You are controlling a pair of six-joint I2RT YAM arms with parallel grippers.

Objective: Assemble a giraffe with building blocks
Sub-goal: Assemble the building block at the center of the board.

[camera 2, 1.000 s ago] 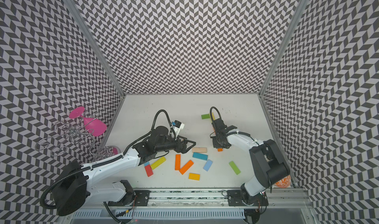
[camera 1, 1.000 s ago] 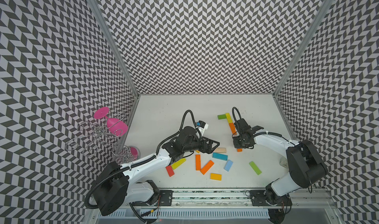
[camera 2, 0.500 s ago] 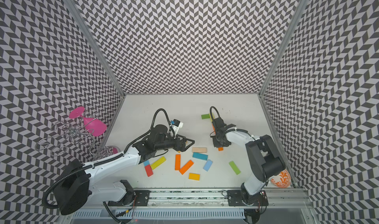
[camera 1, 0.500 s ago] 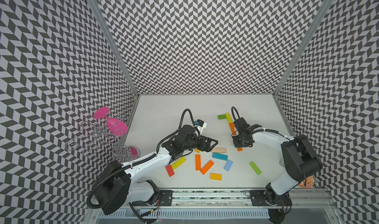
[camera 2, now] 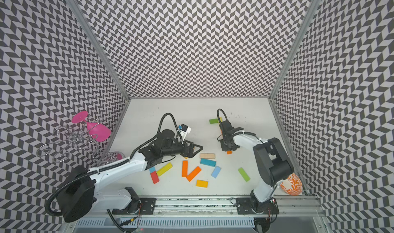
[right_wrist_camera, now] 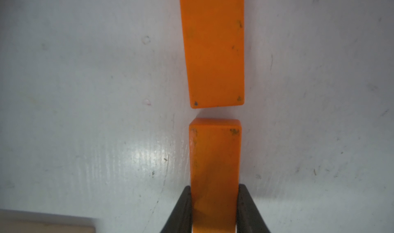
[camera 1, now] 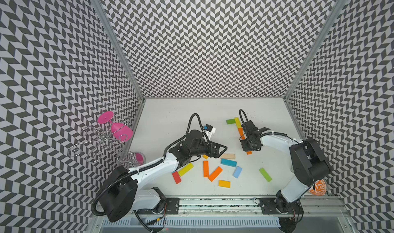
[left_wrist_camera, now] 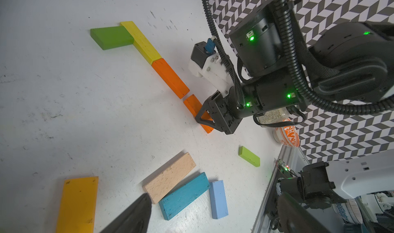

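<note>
**A:** Status?

**B:** My right fingers (right_wrist_camera: pixel 184 208) clamp the near orange block (right_wrist_camera: pixel 215 153). It lies flat on the counter (right_wrist_camera: pixel 85 93), end-on to the far orange block (right_wrist_camera: pixel 213 50), with a narrow gap between. My left fingers (left_wrist_camera: pixel 136 217) are wide open and empty, near the beige block (left_wrist_camera: pixel 169 177).

**A:** Risk?

**B:** If I push too hard, I shunt the far one, the yellow block (left_wrist_camera: pixel 140 42) and the green block (left_wrist_camera: pixel 110 36) crooked. A skewed release could drag mine.

**A:** Change over 1 second?

**B:** Right elbow swung inward, block barely moved. Left arm much the same.

Right elbow (camera 1: pixel 309 161) apparently shifted inward.
</note>
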